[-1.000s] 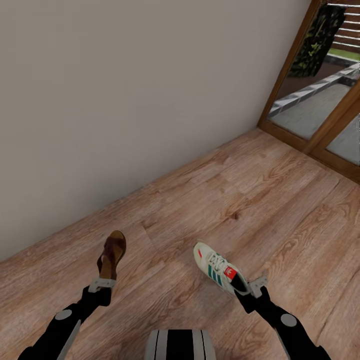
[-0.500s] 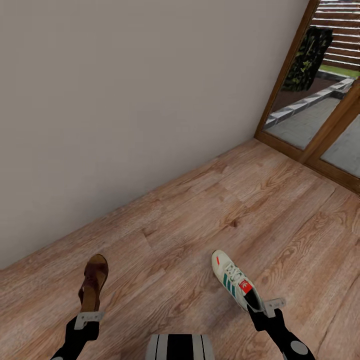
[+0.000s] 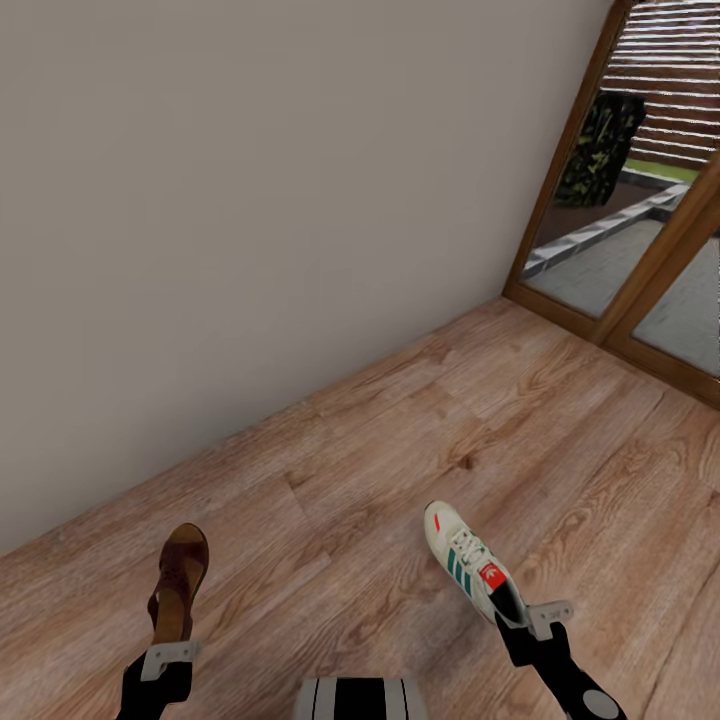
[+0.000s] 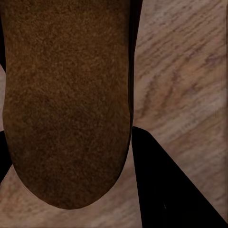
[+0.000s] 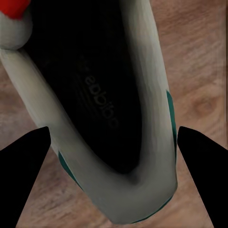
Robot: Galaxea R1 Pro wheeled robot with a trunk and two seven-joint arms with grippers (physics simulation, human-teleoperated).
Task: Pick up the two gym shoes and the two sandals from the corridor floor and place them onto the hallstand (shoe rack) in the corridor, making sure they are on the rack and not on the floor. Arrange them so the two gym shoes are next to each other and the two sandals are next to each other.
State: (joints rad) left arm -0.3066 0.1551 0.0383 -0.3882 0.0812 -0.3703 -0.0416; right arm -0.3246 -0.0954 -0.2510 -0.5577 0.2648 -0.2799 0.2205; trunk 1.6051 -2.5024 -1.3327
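Observation:
My left gripper (image 3: 167, 653) is shut on the heel end of one dark-brown sandal (image 3: 178, 583), whose toe points away from me above the corridor floor (image 3: 420, 420). In the left wrist view the sandal (image 4: 66, 104) lies close against a dark finger (image 4: 166, 190). My right gripper (image 3: 537, 616) is shut on the heel of one white gym shoe (image 3: 468, 567) with teal stripes and a red tongue. Seen from the right wrist, the gym shoe's heel (image 5: 137, 185) sits between two dark fingers (image 5: 21, 175). The hallstand is out of view.
A plain grey wall (image 3: 250, 200) runs diagonally across the far left. At the far right stands a wood-framed glass door (image 3: 610, 250) with a yard behind it. Open plank floor lies between the wall and door. The robot's base (image 3: 360, 697) shows at the bottom.
The view has shifted, with the door frame sliding left and down. Both arms sit lower in the picture, the sandal further left and the gym shoe further right. Both grips are unchanged.

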